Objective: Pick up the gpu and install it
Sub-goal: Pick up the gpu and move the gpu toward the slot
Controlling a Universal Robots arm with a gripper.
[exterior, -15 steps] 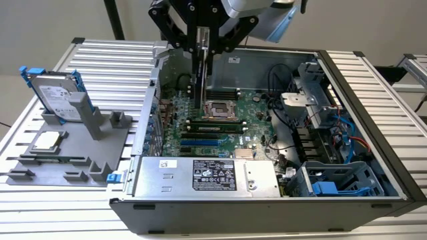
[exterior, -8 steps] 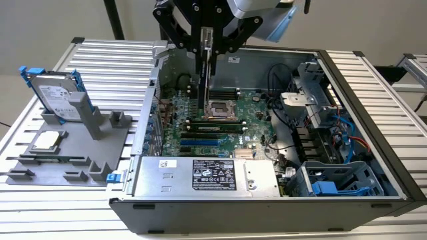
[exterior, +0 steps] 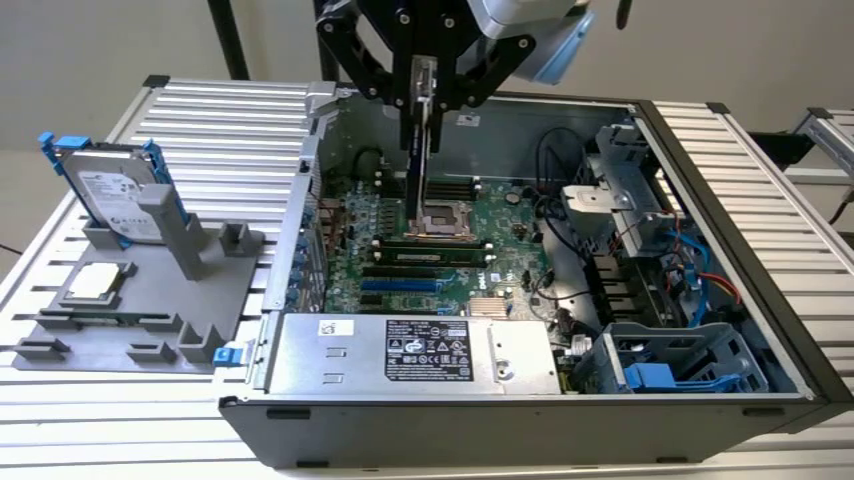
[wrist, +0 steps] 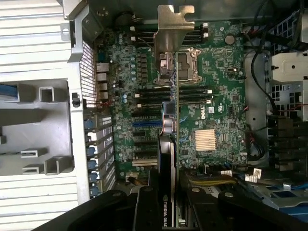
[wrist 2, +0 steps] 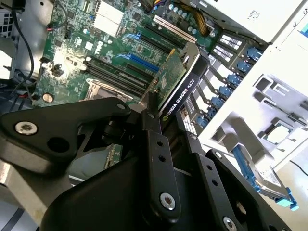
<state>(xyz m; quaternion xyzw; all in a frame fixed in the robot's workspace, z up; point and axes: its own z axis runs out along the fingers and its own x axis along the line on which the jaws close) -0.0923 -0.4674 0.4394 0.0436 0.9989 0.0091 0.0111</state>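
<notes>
Above the motherboard (exterior: 514,215) inside the open computer case (exterior: 534,430), the gripper (exterior: 424,98) clamps the gpu (exterior: 420,165), which hangs upright.

The exterior view looks down at a slant from high up, some way off, and takes in the whole computer case (exterior: 534,430) on the bench (exterior: 200,110). Both wrist views hang close over the motherboard (wrist: 216,96), shared by all three views — the first straight down, the second slanting past the fingers (wrist 2: 156,159).
</notes>
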